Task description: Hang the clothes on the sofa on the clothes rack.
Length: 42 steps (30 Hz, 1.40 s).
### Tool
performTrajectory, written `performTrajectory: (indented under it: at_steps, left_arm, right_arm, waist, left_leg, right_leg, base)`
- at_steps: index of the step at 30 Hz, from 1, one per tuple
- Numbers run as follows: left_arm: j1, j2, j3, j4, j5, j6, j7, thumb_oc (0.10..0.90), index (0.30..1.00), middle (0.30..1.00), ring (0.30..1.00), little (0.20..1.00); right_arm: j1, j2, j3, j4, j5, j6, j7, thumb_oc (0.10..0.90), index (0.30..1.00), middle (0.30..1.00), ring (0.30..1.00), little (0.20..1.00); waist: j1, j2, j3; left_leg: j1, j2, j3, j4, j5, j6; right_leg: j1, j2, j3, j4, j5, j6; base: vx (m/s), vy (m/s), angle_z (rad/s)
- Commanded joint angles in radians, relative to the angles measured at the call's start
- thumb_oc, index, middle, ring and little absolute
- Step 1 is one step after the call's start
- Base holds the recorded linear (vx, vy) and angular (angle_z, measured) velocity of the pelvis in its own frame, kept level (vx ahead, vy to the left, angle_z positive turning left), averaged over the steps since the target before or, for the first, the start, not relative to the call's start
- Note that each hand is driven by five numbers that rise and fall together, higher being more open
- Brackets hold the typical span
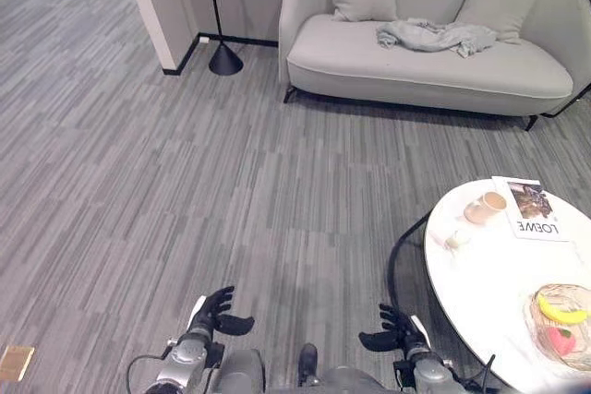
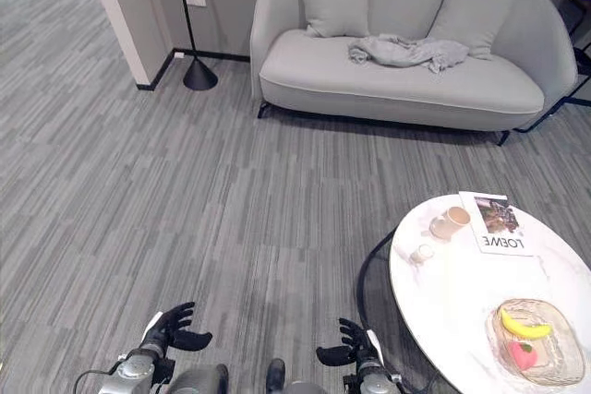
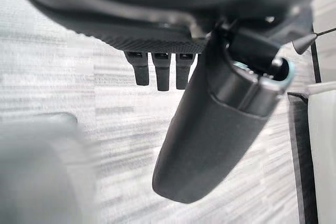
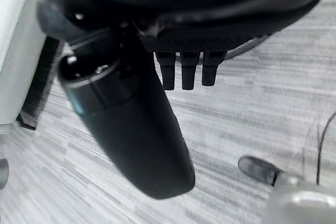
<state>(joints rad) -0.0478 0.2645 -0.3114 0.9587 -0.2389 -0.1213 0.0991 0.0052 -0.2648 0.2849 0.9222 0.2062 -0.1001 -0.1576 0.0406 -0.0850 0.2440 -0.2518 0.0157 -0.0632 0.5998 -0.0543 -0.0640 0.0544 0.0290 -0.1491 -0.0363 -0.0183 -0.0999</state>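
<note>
Since the grey garment [image 1: 436, 36] lies crumpled on the seat of the light grey sofa [image 1: 425, 71], in front of the back cushions, the task seems to be at its very beginning: nothing has been picked up yet, and I cannot make out a clothes rack for certain. Only a thin black pole with a cone base [image 1: 224, 59] stands by the wall corner, left of the sofa, and I cannot tell what it is.

What is left, as I judge it, is nearly everything: to cross the grey striped floor [image 1: 185, 191] to the sofa, take the garment, find the rack and hang it there.

Both hands are low, close to the body and well apart from the sofa. On the left hand [image 1: 222, 313] the fingers are straight and relaxed with the thumb standing out, and it holds nothing; its wrist view shows the same. On the right hand [image 1: 395, 328] the fingers are likewise released and it is empty. At its right side is a round white desk [image 1: 480, 274] with a cup [image 1: 486, 207], a magazine [image 1: 532, 208] and a glass fruit bowl [image 1: 559, 320].
</note>
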Motion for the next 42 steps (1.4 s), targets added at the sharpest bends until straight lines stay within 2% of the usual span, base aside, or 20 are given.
performTrajectory:
  at_steps: [1, 6, 9, 11, 12, 13, 16, 19, 20, 22, 23, 26, 30, 31, 32, 33, 35, 37, 39, 42]
  left_arm:
    - [-0.056, -0.01, -0.011, -0.079, -0.026, -0.05, 0.019, 0.8, 0.9, 0.9, 0.9, 0.9]
    - [-0.059, 0.007, -0.028, -0.097, 0.041, -0.052, 0.005, 0.8, 0.9, 0.9, 0.9, 0.9]
    - [-0.019, 0.025, 0.005, -0.108, 0.042, -0.051, -0.003, 0.8, 0.9, 0.9, 0.9, 0.9]
    - [0.005, 0.03, 0.013, -0.129, 0.033, -0.053, -0.012, 0.8, 0.9, 0.9, 0.9, 0.9]
    - [0.016, 0.039, 0.015, -0.141, 0.032, -0.054, -0.017, 0.8, 0.9, 0.9, 0.9, 0.9]
    - [0.035, 0.052, 0.016, -0.162, 0.02, -0.063, -0.035, 0.8, 0.9, 0.9, 0.9, 0.9]
    - [0.065, 0.073, 0.03, -0.218, -0.011, -0.048, -0.067, 0.8, 0.9, 0.9, 0.9, 0.9]
    - [0.044, 0.089, 0.027, -0.219, -0.001, -0.045, -0.057, 0.8, 0.9, 0.9, 0.9, 0.9]
    - [0.036, 0.091, 0.031, -0.224, -0.003, -0.045, -0.05, 0.8, 0.9, 0.9, 0.9, 0.9]
    - [0.021, 0.091, 0.041, -0.219, -0.007, -0.046, -0.044, 0.8, 0.9, 0.9, 0.9, 0.9]
    - [0.005, 0.086, 0.035, -0.213, 0.0, -0.049, -0.043, 0.8, 0.9, 0.9, 0.9, 0.9]
    - [-0.014, 0.077, 0.043, -0.192, 0.009, -0.055, -0.039, 0.8, 0.9, 0.9, 0.9, 0.9]
    - [0.001, 0.068, 0.046, -0.21, -0.011, -0.07, -0.055, 0.8, 0.9, 0.9, 0.9, 0.9]
    - [0.011, 0.069, 0.042, -0.219, -0.009, -0.064, -0.052, 0.8, 0.9, 0.9, 0.9, 0.9]
    - [0.028, 0.069, 0.043, -0.245, -0.032, -0.059, -0.066, 0.8, 0.9, 0.9, 0.9, 0.9]
    - [0.028, 0.07, 0.043, -0.246, -0.032, -0.059, -0.066, 0.8, 0.9, 0.9, 0.9, 0.9]
    - [0.046, 0.081, 0.045, -0.269, -0.051, -0.056, -0.083, 0.8, 0.9, 0.9, 0.9, 0.9]
    - [0.038, 0.08, 0.031, -0.255, -0.043, -0.047, -0.082, 0.8, 0.9, 0.9, 0.9, 0.9]
    - [0.033, 0.064, 0.036, -0.242, -0.043, -0.045, -0.063, 0.8, 0.9, 0.9, 0.9, 0.9]
    - [0.036, 0.049, 0.045, -0.244, -0.046, -0.046, -0.055, 0.8, 0.9, 0.9, 0.9, 0.9]
  right_arm:
    - [-0.01, -0.073, -0.005, -0.113, 0.044, -0.052, -0.023, 0.8, 0.9, 0.9, 0.9, 0.9]
    - [-0.064, -0.092, 0.027, -0.096, 0.012, -0.053, -0.023, 0.8, 0.9, 0.9, 0.9, 0.9]
    - [-0.075, -0.094, 0.032, -0.085, -0.013, -0.041, 0.001, 0.8, 0.9, 0.9, 0.9, 0.9]
    - [-0.067, -0.084, 0.027, -0.09, -0.033, -0.035, 0.017, 0.8, 0.9, 0.9, 0.9, 0.9]
    - [-0.052, -0.083, 0.023, -0.095, -0.036, -0.037, 0.022, 0.8, 0.9, 0.9, 0.9, 0.9]
    - [-0.048, -0.082, 0.017, -0.079, -0.038, -0.048, 0.034, 0.8, 0.9, 0.9, 0.9, 0.9]
    - [-0.043, -0.081, -0.001, -0.087, -0.036, -0.033, 0.043, 0.8, 0.9, 0.9, 0.9, 0.9]
    - [-0.04, -0.078, -0.009, -0.066, -0.036, -0.029, 0.044, 0.8, 0.9, 0.9, 0.9, 0.9]
    - [-0.022, -0.076, -0.021, -0.061, -0.031, -0.029, 0.044, 0.8, 0.9, 0.9, 0.9, 0.9]
    - [-0.006, -0.078, -0.024, -0.063, -0.027, -0.026, 0.058, 0.8, 0.9, 0.9, 0.9, 0.9]
    - [-0.003, -0.079, -0.015, -0.039, -0.032, -0.019, 0.071, 0.8, 0.9, 0.9, 0.9, 0.9]
    - [-0.011, -0.075, -0.007, 0.005, -0.031, -0.018, 0.068, 0.8, 0.9, 0.9, 0.9, 0.9]
    - [-0.006, -0.054, 0.001, 0.047, -0.056, -0.004, 0.075, 0.8, 0.9, 0.9, 0.9, 0.9]
    - [-0.002, -0.054, 0.005, 0.053, -0.059, -0.002, 0.074, 0.8, 0.9, 0.9, 0.9, 0.9]
    - [0.011, -0.06, 0.009, 0.076, -0.07, -0.003, 0.076, 0.8, 0.9, 0.9, 0.9, 0.9]
    - [0.011, -0.06, 0.009, 0.076, -0.07, -0.003, 0.076, 0.8, 0.9, 0.9, 0.9, 0.9]
    - [0.021, -0.077, -0.006, 0.072, -0.06, -0.004, 0.074, 0.8, 0.9, 0.9, 0.9, 0.9]
    - [0.002, -0.092, -0.003, 0.082, -0.058, 0.002, 0.062, 0.8, 0.9, 0.9, 0.9, 0.9]
    - [-0.022, -0.101, 0.007, 0.081, -0.045, 0.002, 0.05, 0.8, 0.9, 0.9, 0.9, 0.9]
    - [-0.055, -0.115, 0.022, 0.069, -0.026, -0.013, 0.047, 0.8, 0.9, 0.9, 0.9, 0.9]
  waist:
    - [-0.018, 0.006, -0.01]
    - [0.041, 0.009, -0.035]
    - [0.079, 0.008, -0.078]
    - [0.087, 0.001, -0.105]
    - [0.097, -0.012, -0.117]
    - [0.111, -0.034, -0.118]
    - [0.096, 0.001, -0.078]
    - [0.069, 0.034, -0.054]
    - [0.044, 0.061, -0.038]
    - [0.018, 0.071, -0.031]
    - [-0.009, 0.065, -0.031]
    - [-0.026, 0.05, -0.03]
    - [-0.041, 0.051, -0.054]
    - [-0.044, 0.05, -0.059]
    - [-0.047, 0.065, -0.066]
    - [-0.05, 0.062, -0.068]
    - [-0.026, 0.044, -0.05]
    - [0.008, 0.019, -0.019]
    - [0.047, 0.01, -0.002]
    - [0.097, 0.023, -0.015]
  left_leg:
    - [-0.029, 0.013, 0.02, -0.181, 0.063, 0.043]
    - [-0.104, 0.021, 0.122, -0.648, 0.145, 0.016]
    - [-0.12, 0.018, 0.165, -0.687, 0.162, 0.02]
    - [-0.08, -0.011, 0.141, -0.675, 0.251, 0.037]
    - [-0.058, -0.034, 0.134, -0.666, 0.256, 0.051]
    - [-0.046, -0.069, 0.139, -0.635, 0.235, 0.072]
    - [0.1, -0.079, 0.132, -0.628, 0.155, 0.121]
    - [0.193, -0.068, 0.115, -0.652, 0.112, 0.143]
    - [0.266, -0.054, 0.087, -0.664, 0.079, 0.145]
    - [0.342, -0.038, 0.073, -0.67, 0.028, 0.131]
    - [0.422, -0.029, 0.057, -0.68, -0.029, 0.103]
    - [0.492, -0.016, 0.049, -0.687, -0.073, 0.074]
    - [0.574, 0.026, 0.038, -0.645, -0.082, 0.025]
    - [0.565, 0.048, 0.026, -0.581, -0.06, 0.009]
    - [0.505, 0.116, 0.051, -0.353, 0.077, -0.025]
    - [0.5, 0.112, 0.048, -0.352, 0.079, -0.025]
    - [0.349, 0.115, 0.012, -0.033, 0.226, 0.002]
    - [0.196, 0.088, 0.01, 0.167, 0.197, 0.039]
    - [0.082, 0.05, 0.031, 0.153, 0.118, 0.051]
    - [0.049, -0.02, 0.058, -0.324, 0.123, 0.049]
  right_leg:
    - [0.087, -0.026, 0.051, -0.004, -0.117, 0.096]
    - [0.182, -0.024, 0.059, -0.032, -0.189, 0.138]
    - [0.243, -0.043, 0.11, -0.01, -0.222, 0.167]
    - [0.249, -0.083, 0.123, 0.064, -0.185, 0.193]
    - [0.235, -0.111, 0.127, 0.134, -0.125, 0.219]
    - [0.22, -0.145, 0.14, 0.268, 0.039, 0.267]
    - [0.056, -0.205, 0.122, 0.639, 0.254, 0.267]
    - [-0.059, -0.237, 0.07, 0.774, 0.23, 0.237]
    - [-0.144, -0.251, -0.002, 0.762, 0.103, 0.208]
    - [-0.188, -0.274, -0.102, 0.612, 0.019, 0.198]
    - [-0.224, -0.239, -0.159, 0.314, 0.039, 0.226]
    - [-0.249, -0.178, -0.154, 0.013, 0.123, 0.275]
    - [-0.27, -0.147, -0.15, -0.051, 0.154, 0.29]
    - [-0.236, -0.139, -0.142, -0.049, 0.173, 0.267]
    - [-0.182, -0.108, -0.13, -0.024, 0.149, 0.223]
    - [-0.185, -0.112, -0.132, -0.024, 0.15, 0.223]
    - [-0.104, -0.084, -0.116, -0.022, 0.121, 0.158]
    - [-0.032, -0.074, -0.082, -0.035, 0.079, 0.125]
    - [0.044, -0.064, -0.045, -0.051, 0.034, 0.121]
    - [0.113, -0.037, 0.0, -0.051, -0.025, 0.142]
  base:
    - [0.39, 0.027, 0.16]
    - [0.55, 0.09, 0.0]
    - [0.71, 0.186, -0.5]
    - [0.8, 0.253, -0.91]
    - [0.63, 0.187, -0.78]
    - [0.73, 0.255, -0.68]
    - [0.62, 0.297, -0.36]
    - [0.54, 0.193, 0.45]
    - [0.54, 0.0, 0.74]
    - [0.8, -0.16, 0.57]
    - [0.66, -0.247, 0.44]
    - [0.61, -0.263, 0.4]
    - [0.77, -0.275, 0.62]
    - [0.66, -0.361, 0.25]
    - [0.65, -0.361, 0.1]
    - [0.64, -0.418, 0.32]
    - [0.5, -0.397, 0.38]
    - [0.5, -0.352, -0.16]
    - [0.48, -0.168, -0.43]
    - [0.59, -0.019, -0.8]
